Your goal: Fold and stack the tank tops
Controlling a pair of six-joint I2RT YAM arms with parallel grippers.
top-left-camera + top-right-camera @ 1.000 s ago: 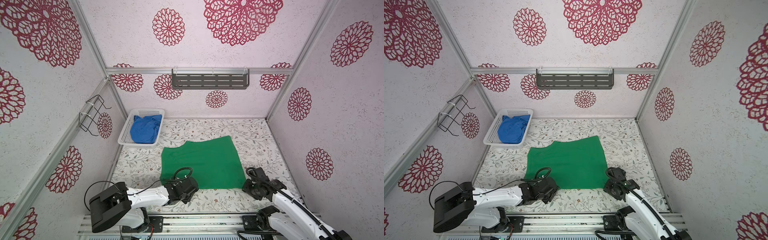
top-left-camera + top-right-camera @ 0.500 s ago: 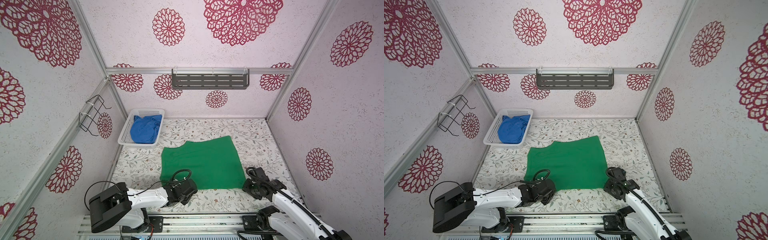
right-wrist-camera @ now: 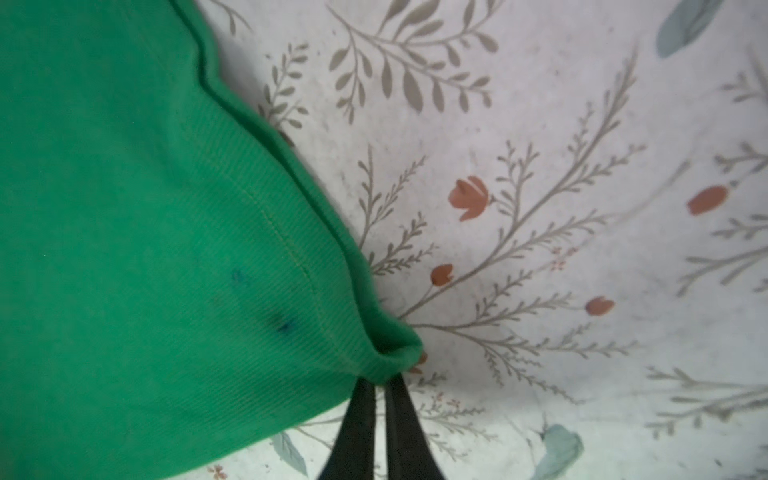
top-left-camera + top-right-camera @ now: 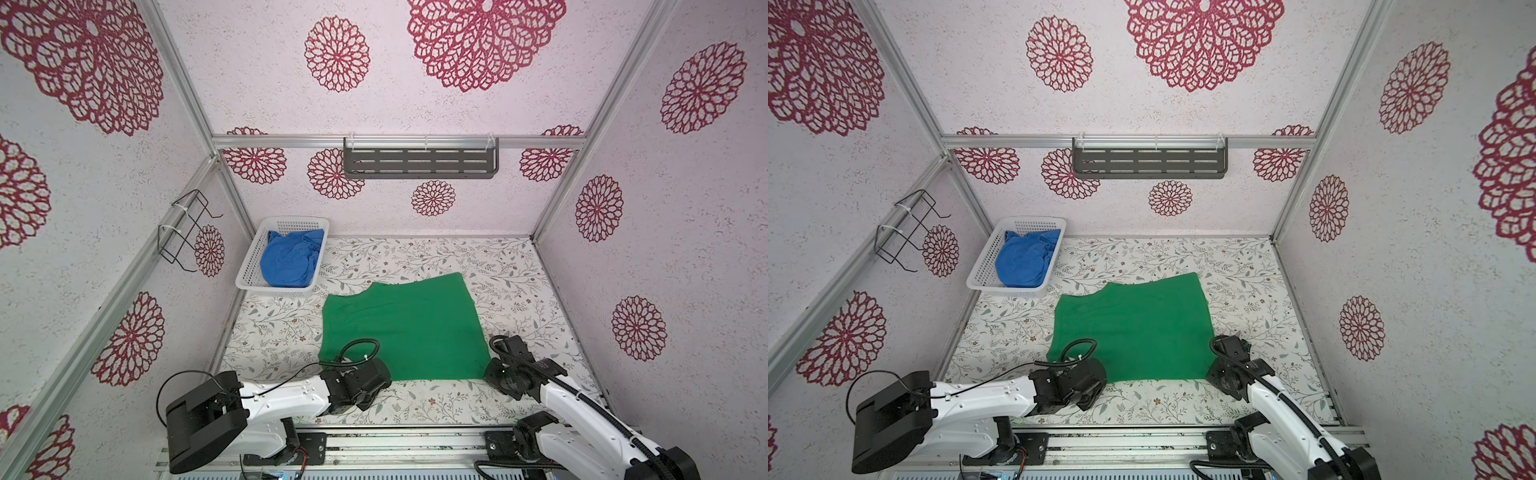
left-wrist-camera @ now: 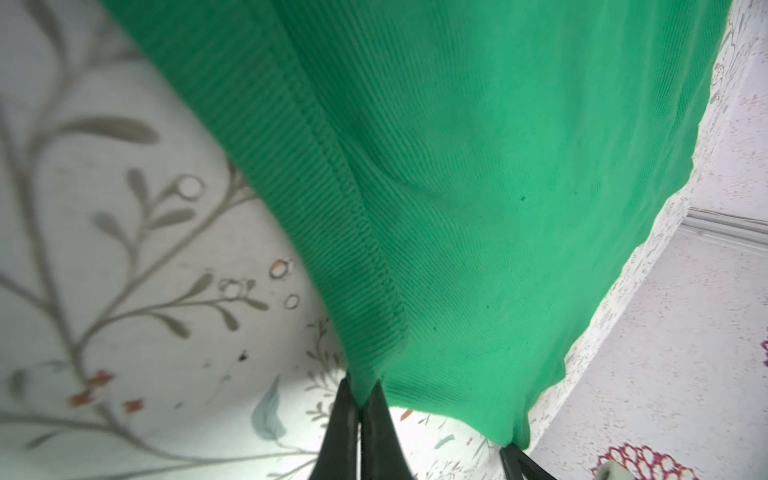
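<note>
Down on the floral-printed tabletop (image 4: 419, 257), the bright green tank top of soft ribbed fabric (image 4: 407, 328) (image 4: 1133, 328) lies spread flat in the middle, well apart from the back wall. Its near edge runs between the two arms in both top views. At the near left corner, the left gripper (image 5: 360, 392) has its jaws pressed together on the ribbed hem of the green tank top (image 5: 478, 187). The two black fingers (image 5: 340, 424) pinch a thin fold of cloth, and the fabric rises slightly from the table there. At the near right corner, the right gripper (image 3: 380, 380) is likewise clamped on the hemmed corner of the same garment (image 3: 145, 249). The cloth bunches into a small pucker just above its black fingers (image 3: 361, 419). Both wrists sit low over the table at the front of the cell. The royal blue tank top (image 4: 289, 262) (image 4: 1023, 262) lies crumpled in the white perforated plastic basket (image 4: 250, 266) (image 4: 983, 266), which stands in the far left corner of the table. It is near the green garment but does not touch it. A dark grey slotted shelf (image 4: 419, 162) hangs on the back wall, and a black wire rack (image 4: 187, 232) is fixed to the left wall.
</note>
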